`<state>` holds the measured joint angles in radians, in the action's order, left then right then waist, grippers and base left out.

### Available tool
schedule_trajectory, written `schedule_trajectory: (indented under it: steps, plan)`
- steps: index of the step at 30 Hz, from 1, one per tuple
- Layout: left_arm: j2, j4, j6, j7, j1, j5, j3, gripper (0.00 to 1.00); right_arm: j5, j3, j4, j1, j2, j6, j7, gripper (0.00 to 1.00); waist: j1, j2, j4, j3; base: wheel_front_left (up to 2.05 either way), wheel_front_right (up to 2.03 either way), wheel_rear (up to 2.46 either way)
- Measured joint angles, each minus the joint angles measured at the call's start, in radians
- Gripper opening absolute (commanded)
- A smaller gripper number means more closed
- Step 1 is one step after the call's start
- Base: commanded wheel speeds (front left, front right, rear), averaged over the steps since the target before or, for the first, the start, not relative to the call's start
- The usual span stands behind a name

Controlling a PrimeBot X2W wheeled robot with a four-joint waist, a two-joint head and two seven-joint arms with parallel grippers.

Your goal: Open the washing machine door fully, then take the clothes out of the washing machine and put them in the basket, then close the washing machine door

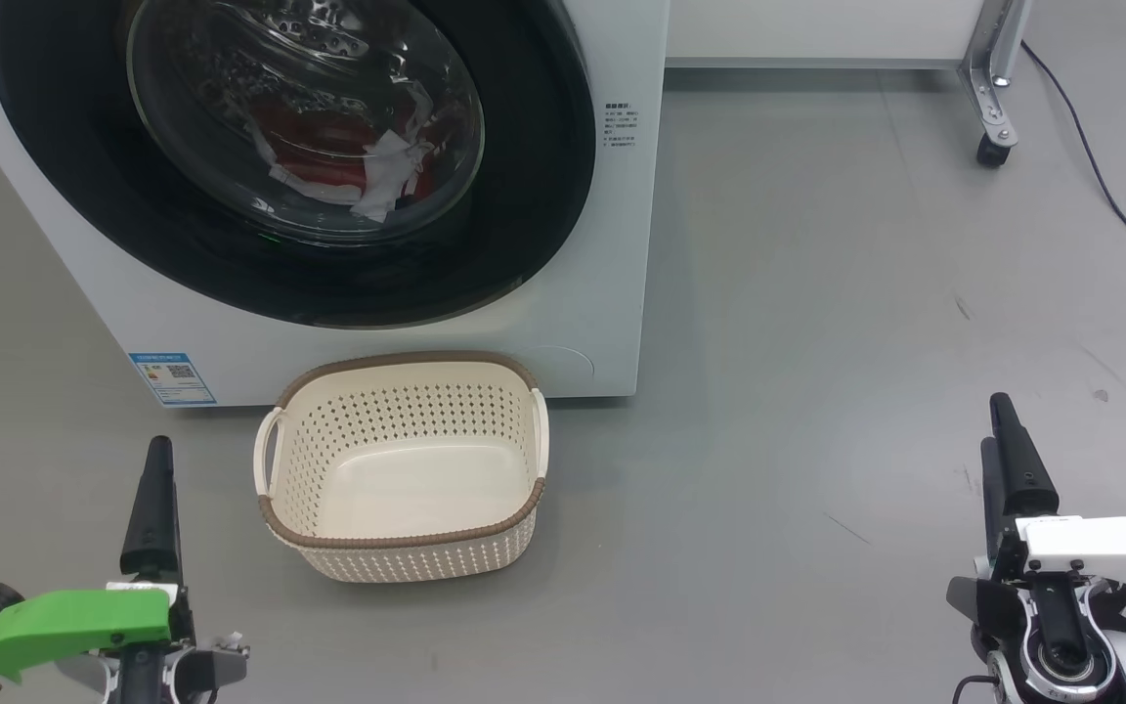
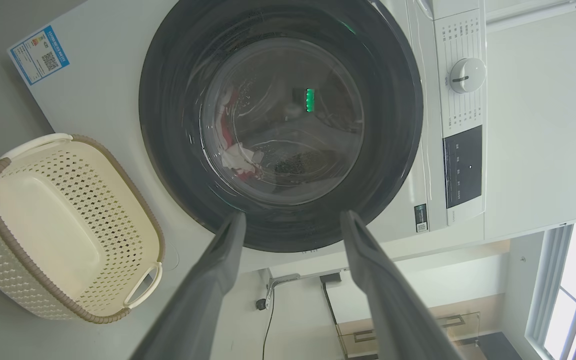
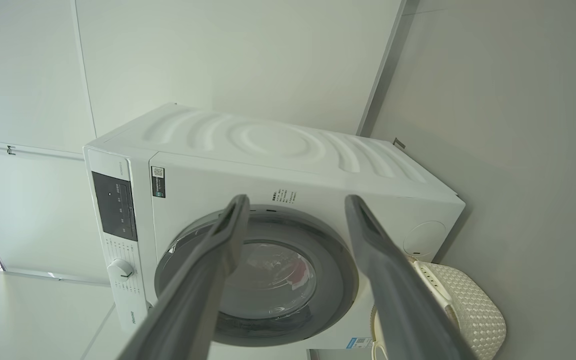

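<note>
The white washing machine (image 1: pixel 612 293) fills the upper left of the head view. Its door (image 1: pixel 524 225), with a glossy black rim, lies flat against the front. Red and white clothes (image 1: pixel 328 161) show behind the glass. On the floor just in front stands the cream basket (image 1: pixel 407 541), with nothing in it. My left gripper (image 1: pixel 159 460) hangs at the lower left, left of the basket. In the left wrist view the left gripper (image 2: pixel 292 217) is open and points at the door (image 2: pixel 393 125). My right gripper (image 1: pixel 1003 416) is far right, and the right wrist view shows the right gripper (image 3: pixel 295 200) open, apart from the machine (image 3: pixel 268 145).
A wheeled metal frame leg (image 1: pixel 993 98) and a black cable (image 1: pixel 1110 186) lie at the back right on the grey floor. The machine's dial (image 2: pixel 465 75) and dark control panel (image 2: pixel 463 165) sit above the door. A blue sticker (image 1: pixel 172 378) marks the machine's lower left corner.
</note>
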<state>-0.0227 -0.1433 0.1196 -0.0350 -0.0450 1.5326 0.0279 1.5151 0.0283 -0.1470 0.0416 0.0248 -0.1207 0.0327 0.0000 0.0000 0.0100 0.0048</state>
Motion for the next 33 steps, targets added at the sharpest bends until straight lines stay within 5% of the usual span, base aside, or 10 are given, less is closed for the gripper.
schedule_trajectory:
  steps: [12, 33]
  plan:
    - [-0.019, 0.086, 0.000, -0.039, 0.002, -0.095, -0.017, 1.00, -0.125, -0.024, 0.048, 0.000, 0.002, 0.000, 0.036, 1.00, 0.0000, 0.0000, 0.000, 0.000, 0.00, 0.00, 0.00]
    - [-0.062, 0.148, 0.000, -0.117, 0.040, -0.495, -0.070, 1.00, -0.448, -0.049, 0.104, 0.000, 0.007, 0.054, 0.117, 1.00, 0.0000, 0.0000, 0.000, 0.008, 0.00, 0.00, 0.00]
